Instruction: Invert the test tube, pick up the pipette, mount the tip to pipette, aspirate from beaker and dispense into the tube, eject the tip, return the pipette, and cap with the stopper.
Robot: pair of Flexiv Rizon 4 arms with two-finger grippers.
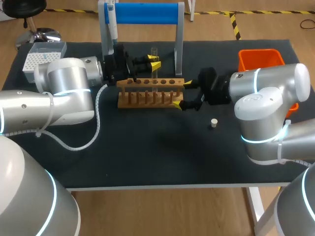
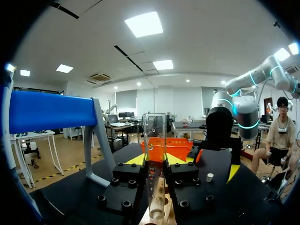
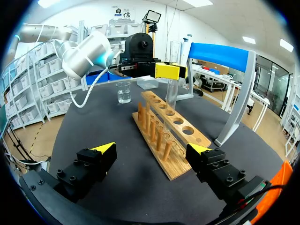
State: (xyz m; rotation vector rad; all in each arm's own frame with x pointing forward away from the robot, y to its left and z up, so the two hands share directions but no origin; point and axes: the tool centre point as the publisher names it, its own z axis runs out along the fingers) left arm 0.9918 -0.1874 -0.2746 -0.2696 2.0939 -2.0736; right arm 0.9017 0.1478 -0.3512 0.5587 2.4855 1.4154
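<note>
**A:** What does this step want?

**B:** On the dark bench (image 1: 147,157) stands the wooden rack (image 1: 150,92). The right claw (image 3: 152,149) is spread wide astride the rack's near end and clamps nothing. The left claw (image 2: 155,160) is pinched on the test tube (image 2: 154,136), which is upright in the rack with its mouth up and its rounded end down. I'd say it is about to be seated: hold it plumb, keep it in its hole, and lower it gently.

**A:** And the materials?

**B:** The bench is matte black. The rack is pale, grained wood with a row of round holes and pegs beneath. The tube is clear, smooth glass and probably slippery, so a firm grip without crushing seems right. The stopper (image 1: 213,123), a small pale plug, lies on the bench apart from the rack.
</note>
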